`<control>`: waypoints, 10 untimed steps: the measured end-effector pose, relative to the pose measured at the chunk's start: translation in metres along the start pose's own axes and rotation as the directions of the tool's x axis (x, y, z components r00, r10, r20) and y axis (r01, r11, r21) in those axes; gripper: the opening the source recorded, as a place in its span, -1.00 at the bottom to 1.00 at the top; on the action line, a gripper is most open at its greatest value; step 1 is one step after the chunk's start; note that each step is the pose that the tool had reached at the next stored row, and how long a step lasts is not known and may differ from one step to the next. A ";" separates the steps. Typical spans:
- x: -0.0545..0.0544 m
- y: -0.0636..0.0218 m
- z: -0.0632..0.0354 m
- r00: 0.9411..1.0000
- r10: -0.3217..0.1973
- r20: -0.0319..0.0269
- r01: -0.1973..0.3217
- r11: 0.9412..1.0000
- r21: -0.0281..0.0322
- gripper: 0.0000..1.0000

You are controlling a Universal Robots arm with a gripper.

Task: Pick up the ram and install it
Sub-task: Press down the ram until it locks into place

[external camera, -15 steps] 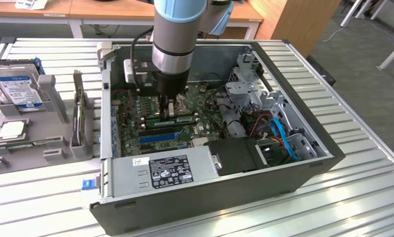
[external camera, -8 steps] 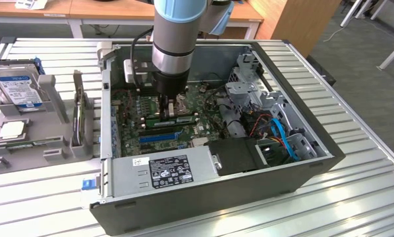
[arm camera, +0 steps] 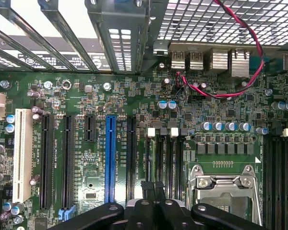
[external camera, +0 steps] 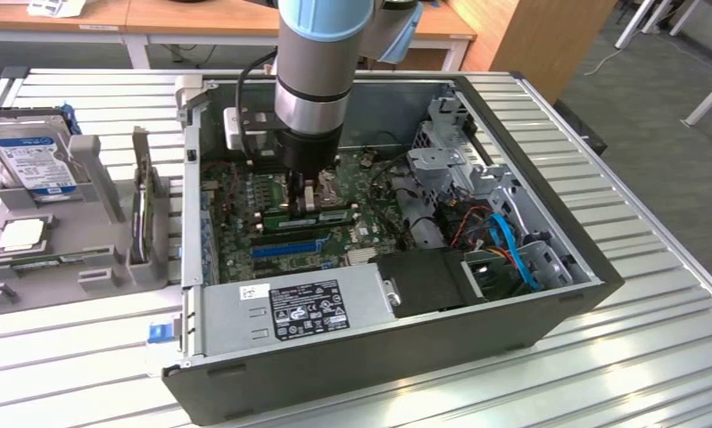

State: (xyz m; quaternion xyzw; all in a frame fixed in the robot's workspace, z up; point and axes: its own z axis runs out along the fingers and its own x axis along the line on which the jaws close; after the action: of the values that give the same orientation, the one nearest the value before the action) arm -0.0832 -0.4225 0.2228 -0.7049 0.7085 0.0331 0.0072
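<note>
An open computer case (external camera: 547, 312) is laid on the slatted worktop (external camera: 641, 374), its motherboard (arm camera: 221, 112) exposed. The arm is lowered inside it, the jaws drawn fully together over the board. The ram (external camera: 310, 217) is seen lying just beneath them; a grip on it cannot be told.

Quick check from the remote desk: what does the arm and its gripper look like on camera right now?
The arm is a silver-grey metal tube with a light blue joint cap at the top. Below it sits a black wrist section, and a black cable loops along its side. The gripper is dark metal with slim fingers; in the wrist view its fingers are glossy black with round fasteners.
</note>
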 end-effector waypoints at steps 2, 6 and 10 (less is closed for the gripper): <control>0.000 0.0000 0.0002 1.000 0.000 0.000 0.000 1.000 0.000 -0.80; 0.000 0.0000 0.0006 1.000 0.000 0.000 0.000 1.000 0.000 -0.80; 0.000 0.0000 0.0006 1.000 0.000 0.000 0.000 1.000 0.000 -0.80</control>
State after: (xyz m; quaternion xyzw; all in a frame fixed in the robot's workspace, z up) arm -0.0832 -0.4225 0.2222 -0.7049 0.7085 0.0331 0.0072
